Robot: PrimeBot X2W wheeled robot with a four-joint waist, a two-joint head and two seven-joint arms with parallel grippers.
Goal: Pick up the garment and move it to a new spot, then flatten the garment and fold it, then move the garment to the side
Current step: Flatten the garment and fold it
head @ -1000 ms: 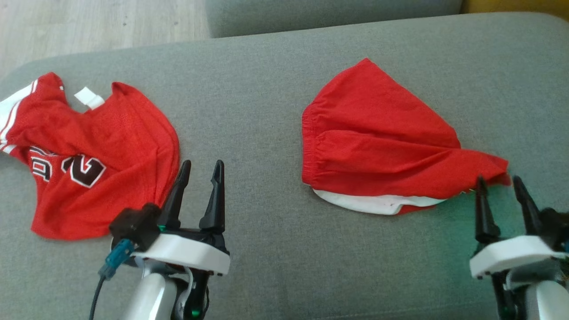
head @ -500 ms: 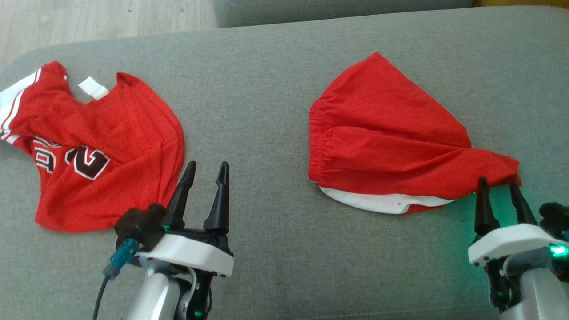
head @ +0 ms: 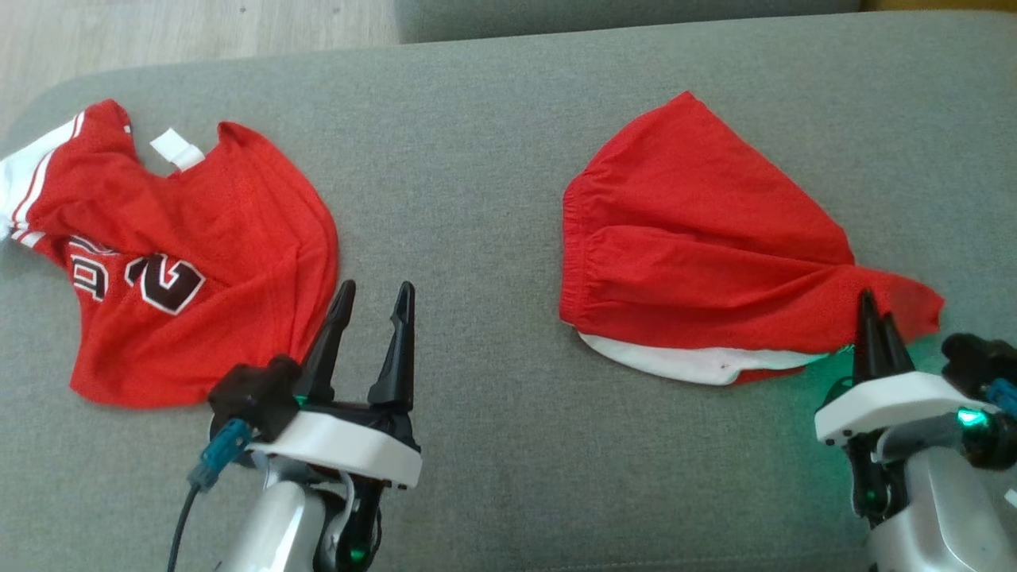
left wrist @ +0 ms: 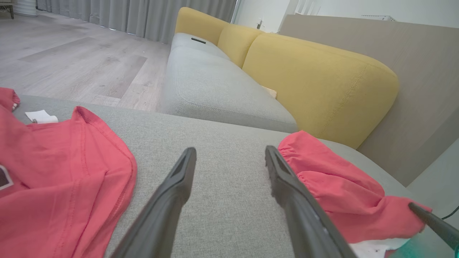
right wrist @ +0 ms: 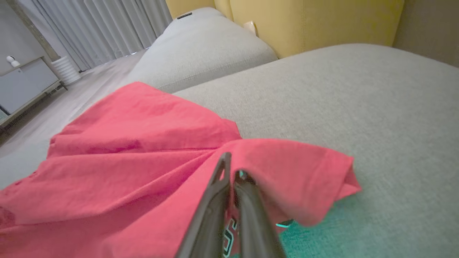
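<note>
Shorts (head: 691, 238) corner pinched in closed right gripper (head: 876, 306) — left gripper (head: 377, 286) spread wide, empty, beside jersey (head: 199, 262).

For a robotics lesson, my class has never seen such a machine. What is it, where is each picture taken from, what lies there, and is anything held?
It is a wheeled robot with two arms, each ending in a two-fingered pincer. One picture looks down from a camera on its head. The other two come from cameras on its wrists, each looking along that arm's own fingers. On a grey cushion lie a red jersey and red shorts, apart from each other. The left pincer is open and holds nothing. The right pincer is shut on a corner of the red shorts.
</note>
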